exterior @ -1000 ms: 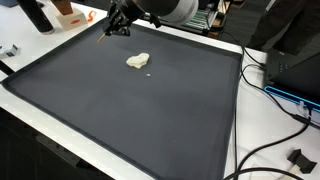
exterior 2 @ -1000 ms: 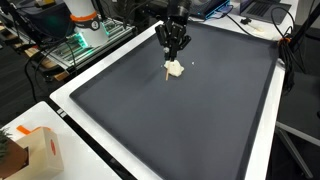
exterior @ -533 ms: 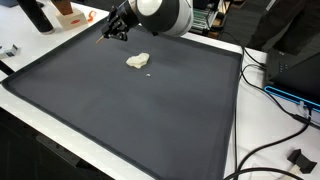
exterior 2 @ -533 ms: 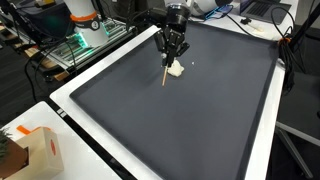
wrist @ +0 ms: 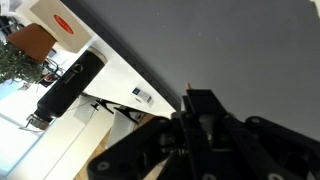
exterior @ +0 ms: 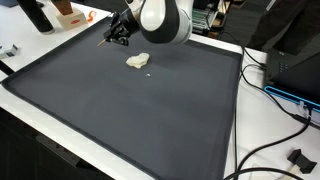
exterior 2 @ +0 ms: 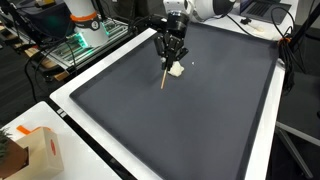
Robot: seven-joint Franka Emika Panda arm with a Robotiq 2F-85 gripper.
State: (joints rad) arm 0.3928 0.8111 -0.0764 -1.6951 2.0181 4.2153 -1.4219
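The gripper point(exterior 2: 172, 52), jaws closed on the top of a thin stick point(exterior 2: 165, 77), lets its tip hang free near the pale lump point(exterior 2: 177, 69) on the mat point(exterior 2: 200, 120).

Dark mat point(exterior 2: 200, 120) wide open; pale lump point(exterior: 138, 61) sole obstacle, near stick point(exterior 2: 165, 77) in pincer point(exterior 2: 171, 58).

The white, rounded robot arm point(exterior: 162, 20) enters at the top centre of an exterior view, wrist bent toward the upper left; its black two-fingered gripper point(exterior: 118, 35) tilts down and left, jaws pressed together; in an exterior view the gripper point(exterior 2: 172, 58) hangs near vertical, upper centre; the wrist view shows it point(wrist: 192, 102) dark along the lower right.
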